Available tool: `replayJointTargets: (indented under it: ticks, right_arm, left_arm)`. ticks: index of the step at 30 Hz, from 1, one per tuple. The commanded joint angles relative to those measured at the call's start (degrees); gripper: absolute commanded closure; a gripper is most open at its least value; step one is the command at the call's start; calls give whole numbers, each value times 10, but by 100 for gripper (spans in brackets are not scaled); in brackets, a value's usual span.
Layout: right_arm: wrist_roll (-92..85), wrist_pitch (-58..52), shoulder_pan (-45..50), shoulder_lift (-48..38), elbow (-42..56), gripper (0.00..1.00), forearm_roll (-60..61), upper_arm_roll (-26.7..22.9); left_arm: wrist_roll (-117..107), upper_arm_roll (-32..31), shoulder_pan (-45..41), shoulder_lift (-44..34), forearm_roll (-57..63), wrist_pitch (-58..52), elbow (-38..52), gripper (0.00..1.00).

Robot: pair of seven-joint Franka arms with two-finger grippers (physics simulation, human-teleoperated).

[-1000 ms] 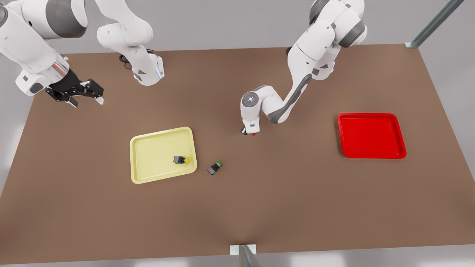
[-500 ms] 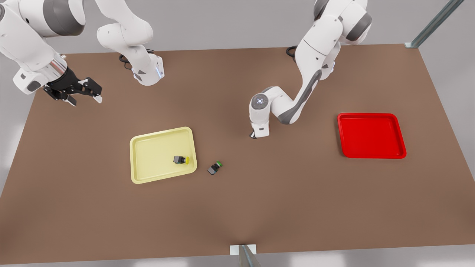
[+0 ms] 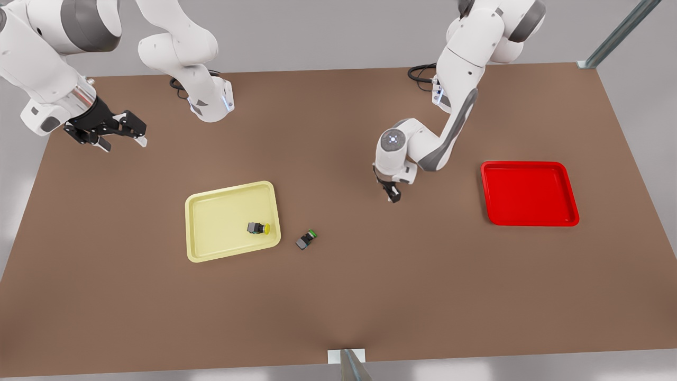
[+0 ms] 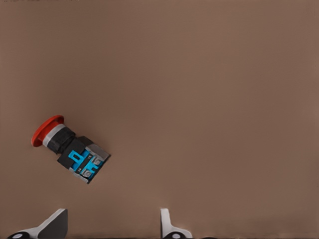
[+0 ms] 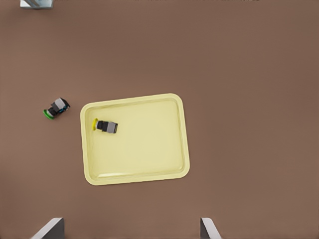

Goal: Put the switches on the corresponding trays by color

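Left end effector (image 4: 112, 225) hangs spread wide, holding nothing, over the middle of the tabletop (image 3: 338, 296). In its wrist view the red switch (image 4: 70, 152) lies on its side, off-centre from the gap, long axis slanted. The bare red tray (image 3: 529, 193) sits toward the front view's right edge with open room between. Right end effector (image 3: 106, 135) waits wide open near the far corner.

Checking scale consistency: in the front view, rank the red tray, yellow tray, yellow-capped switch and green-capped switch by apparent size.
1. yellow tray and red tray: look alike, no ranking.
2. yellow-capped switch and green-capped switch: both tiny, look alike.
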Motion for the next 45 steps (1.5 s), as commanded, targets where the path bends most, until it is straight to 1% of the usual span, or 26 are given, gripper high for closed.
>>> replayJointTargets:
  ticks: [1, 2, 4, 5, 7, 8, 9, 11, 12, 14, 16, 17, 23, 25, 27, 30, 31, 33, 35, 38, 40, 42, 43, 44, 45]
  right_arm:
    - [0, 0, 0, 0, 0, 0, 0, 0]
    - [0, 0, 0, 1, 0, 0, 0, -1]
    - [0, 2, 0, 1, 0, 0, 0, -1]
    - [0, 2, 0, 1, 1, 0, 1, -1]
    - [0, 3, 0, 1, 0, 0, 1, -1]
    - [0, 3, 0, 1, 0, 0, 0, -1]
    - [1, 4, 0, 1, 0, 0, 1, -1]
    - [0, 4, 0, 1, 0, 0, 0, -1]
    - [0, 3, 0, 1, 0, 0, 1, -1]
    - [1, 1, 0, 1, 0, 0, 0, -1]
    - [0, -3, 0, 0, -1, 0, 0, -1]
    - [-1, -8, -1, -1, -1, 0, 0, -1]
    - [-1, -8, -1, -8, -8, 0, -1, -1]
    - [-2, -9, -2, -8, -8, 0, -2, -1]
    - [-2, -9, -2, -8, -8, 0, -2, -2]
    - [-2, -5, -2, -8, -11, 0, -2, -2]
    - [-2, -4, -2, -7, -11, 0, -2, -2]
    - [-1, -4, -1, -9, -16, 0, -2, -1]
    - [-1, -4, -1, -9, -14, 0, -1, -2]
    - [-1, -6, -1, -11, -15, 0, -1, -2]
    - [-1, -8, -1, -11, -15, 0, -1, -2]
    - [-1, -8, -1, -11, -16, 0, -1, -2]
    - [-1, -8, 0, -11, -16, 0, -1, -1]
    - [-1, -4, 0, -11, -16, 0, -1, -1]
    - [-1, -4, -1, -11, -16, 0, -1, -1]
  left_arm:
    - [83, 0, 0, 0, 11, 0, 1, 1]
    - [287, 2, 0, 0, 0, -5, 2, 1]
    - [610, 4, 0, 1, 5, -12, -6, 1]
    - [712, 4, 0, 1, 6, -13, -12, 0]
    - [1006, 24, 8, -3, -3, -24, -10, 1]
    - [1124, 31, 15, -4, -70, -24, -10, 1]
    - [1195, 37, 16, -9, -108, -37, -14, 1]
    - [1215, 37, 16, -14, -109, -29, -28, 1]
    - [1216, 39, 16, -36, -112, -27, -58, 1]
    - [1206, 41, 16, -63, -146, -24, -88, 1]
    - [1201, 41, 16, -67, -154, 14, -108, 1]
    - [1201, 41, 16, -60, -154, 30, -107, 2]
    - [1146, 36, -13, -57, -154, 29, -112, 3]
    - [1146, 36, -22, -46, -152, 28, -104, 6]
    - [1144, 36, -29, -35, -152, 29, -94, 7]
    - [1150, 36, -33, -14, -147, 29, -78, 12]
    - [1148, 36, -40, -3, -146, 29, -68, 22]
    - [1152, 36, -40, -3, -145, 29, -68, 30]
    - [1153, 36, -40, 5, -145, 30, -68, 33]
    - [1153, 36, -40, 14, -145, 30, -68, 34]
    - [1154, 36, -40, 13, -145, 30, -68, 37]
    - [1154, 36, -40, 14, -146, 32, -67, 37]
    - [1154, 36, -40, 15, -145, 50, -67, 38]
    - [1154, 36, -40, 17, -145, 51, -67, 39]
    - [1154, 36, -40, 18, -145, 51, -67, 44]
